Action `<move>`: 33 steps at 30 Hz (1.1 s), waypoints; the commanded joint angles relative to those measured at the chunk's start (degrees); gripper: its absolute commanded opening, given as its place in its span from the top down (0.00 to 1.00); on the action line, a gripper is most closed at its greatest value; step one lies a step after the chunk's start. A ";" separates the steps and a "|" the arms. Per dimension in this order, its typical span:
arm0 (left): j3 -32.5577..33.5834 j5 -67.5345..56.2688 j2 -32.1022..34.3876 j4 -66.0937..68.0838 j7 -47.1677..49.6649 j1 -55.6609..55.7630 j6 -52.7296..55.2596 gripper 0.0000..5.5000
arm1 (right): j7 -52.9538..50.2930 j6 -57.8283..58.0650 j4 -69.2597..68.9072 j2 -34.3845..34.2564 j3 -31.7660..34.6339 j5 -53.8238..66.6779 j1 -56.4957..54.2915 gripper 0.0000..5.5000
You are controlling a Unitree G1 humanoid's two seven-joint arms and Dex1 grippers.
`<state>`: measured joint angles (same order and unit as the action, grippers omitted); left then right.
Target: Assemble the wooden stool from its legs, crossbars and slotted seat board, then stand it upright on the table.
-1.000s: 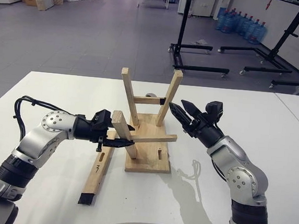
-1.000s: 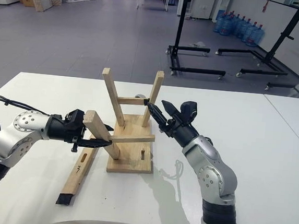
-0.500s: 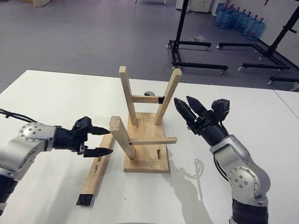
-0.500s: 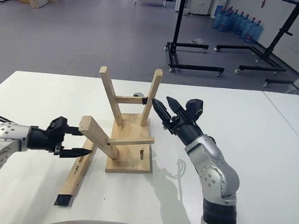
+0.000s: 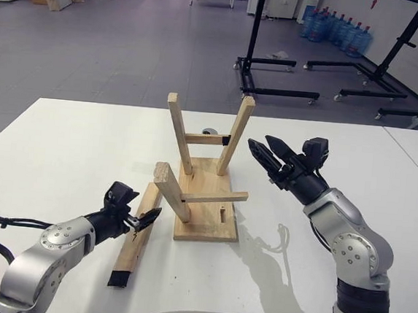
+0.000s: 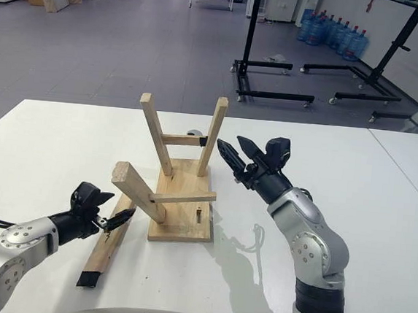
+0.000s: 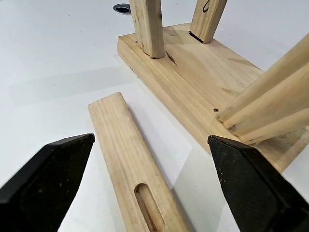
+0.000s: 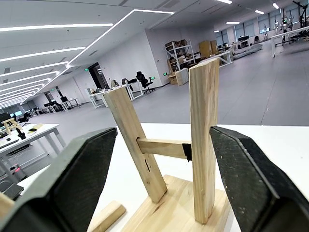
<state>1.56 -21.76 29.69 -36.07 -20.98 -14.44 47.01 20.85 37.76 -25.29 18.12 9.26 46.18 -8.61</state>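
1. The seat board (image 5: 206, 226) lies flat near the middle of the table (image 5: 64, 136), underside up.
2. Legs, four in all: two stand in the board's far end (image 5: 182, 132) (image 5: 236, 133). A third (image 5: 173, 191) leans at the near left corner; I cannot tell whether it is seated. A loose leg (image 5: 134, 241) lies flat on the table just left of the board.
3. Crossbars, two: one (image 5: 205, 138) joins the far pair, and the other (image 5: 216, 197) sticks out from the leaning leg with its right end free. One slot (image 5: 223, 215) near the board's near right corner is bare.
4. The left gripper (image 5: 145, 218) is wide open and holds nothing. It sits low over the loose leg's far part, with one finger on either side of the leg's width.
5. The loose leg's long axis runs from the table's near edge toward the far edge, roughly along the board's left side. Its dark end points to the near edge, and its own slot faces up.
6. The right gripper (image 5: 260, 142) is also open and empty. It hangs beside the right-hand standing leg, well apart from the loose leg across the board.
7. My judgement: the left arm is the nearer one. A grasp would need the fingers to drop and close across the leg's width.
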 commanded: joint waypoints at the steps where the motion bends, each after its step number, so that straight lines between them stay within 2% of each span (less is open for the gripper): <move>1: -6.65 8.58 0.54 0.25 6.77 -1.52 2.31 0.11 | -0.26 2.33 -1.04 1.55 0.37 1.38 -1.58 0.36; 3: -8.26 11.50 -0.70 0.85 9.58 -2.38 2.45 0.06 | -0.13 2.97 -1.02 1.98 -0.17 1.79 -2.23 0.36; 7: -10.68 12.25 -4.61 4.77 11.12 -4.76 2.10 0.06 | -0.81 5.04 -1.24 2.10 -0.30 3.30 -3.13 0.36; 12: -4.03 7.75 -9.71 12.13 9.61 -9.94 -1.37 0.18 | -2.13 6.18 -2.70 1.56 -0.29 4.40 -3.21 0.36; 17: -1.48 7.52 -7.57 21.34 5.46 -11.22 -6.55 0.30 | -3.17 6.18 -3.77 0.86 0.15 5.82 -2.37 0.36; 22: -5.08 12.00 -2.06 26.48 2.75 -7.88 -10.70 0.43 | -3.41 3.85 -2.68 -0.14 0.13 4.38 -2.85 0.36; 28: -6.74 12.55 1.46 31.08 -0.31 -4.99 -14.66 0.50 | -3.60 1.14 -1.90 -1.48 0.14 2.87 -2.61 0.36; 30: -5.73 11.09 1.78 31.40 -2.02 -4.04 -17.11 0.52 | -3.56 0.36 -1.66 -1.73 0.03 2.36 -2.70 0.36; 33: -0.31 5.99 1.69 30.76 -6.05 -1.79 -22.07 0.54 | -2.96 -0.20 -0.93 -1.29 0.70 2.75 -3.15 0.36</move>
<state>-0.21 -15.30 30.89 -11.96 -25.02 -13.30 23.37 17.76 38.28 -27.26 16.64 9.09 49.37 -11.00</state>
